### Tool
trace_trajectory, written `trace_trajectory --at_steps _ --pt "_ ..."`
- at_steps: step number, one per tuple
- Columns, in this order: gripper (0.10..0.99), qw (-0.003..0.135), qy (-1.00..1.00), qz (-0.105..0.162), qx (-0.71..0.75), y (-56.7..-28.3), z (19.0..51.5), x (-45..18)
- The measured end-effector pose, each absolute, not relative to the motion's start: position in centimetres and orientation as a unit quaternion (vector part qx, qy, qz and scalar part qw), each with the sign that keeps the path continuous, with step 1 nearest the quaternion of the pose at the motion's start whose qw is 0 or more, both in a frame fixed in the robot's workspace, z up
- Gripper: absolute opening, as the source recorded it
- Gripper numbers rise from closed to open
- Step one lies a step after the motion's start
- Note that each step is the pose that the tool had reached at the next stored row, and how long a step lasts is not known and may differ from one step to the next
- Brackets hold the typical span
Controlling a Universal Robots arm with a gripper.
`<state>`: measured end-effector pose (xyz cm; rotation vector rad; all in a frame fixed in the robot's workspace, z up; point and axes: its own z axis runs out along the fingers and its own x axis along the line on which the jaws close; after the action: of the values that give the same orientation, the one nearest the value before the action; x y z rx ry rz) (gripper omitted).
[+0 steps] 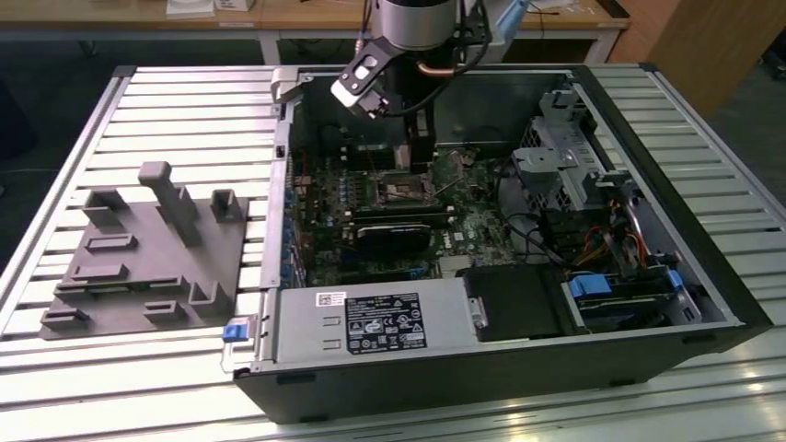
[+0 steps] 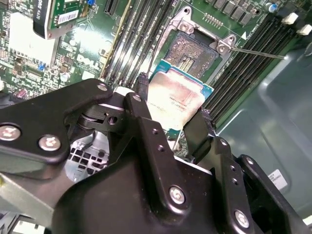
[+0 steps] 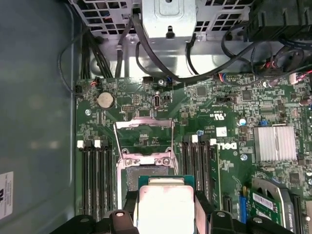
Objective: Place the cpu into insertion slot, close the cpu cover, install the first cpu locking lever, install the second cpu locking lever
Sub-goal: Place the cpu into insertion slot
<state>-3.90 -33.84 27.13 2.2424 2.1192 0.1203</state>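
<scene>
- The claw [image 2: 171,111] is clamped on the cpu [image 2: 181,90] - a black finger [image 2: 141,90] on each of two opposite edges, silver top facing the camera in both wrist views.
- The cpu hangs just above the insertion slot [image 3: 146,171] and is not seated; the slot's bare contact field shows beyond the chip's edge.
- The cpu cover [image 3: 144,124] is swung open, standing on the side of the slot away from the claw.
- A thin locking lever [image 2: 256,52] sticks out sideways from a corner of the slot, unlatched.
- In the exterior view the arm [image 1: 418,23] reaches down into the open computer case [image 1: 491,378] above the slot; the case lies on the slatted table [image 1: 184,110].
</scene>
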Motion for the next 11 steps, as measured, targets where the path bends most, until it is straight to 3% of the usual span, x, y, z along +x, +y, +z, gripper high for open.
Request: trace_trajectory --at_steps 11 --pt "0.541 0.033 0.691 0.046 0.721 -33.8 25.5 -3.9"
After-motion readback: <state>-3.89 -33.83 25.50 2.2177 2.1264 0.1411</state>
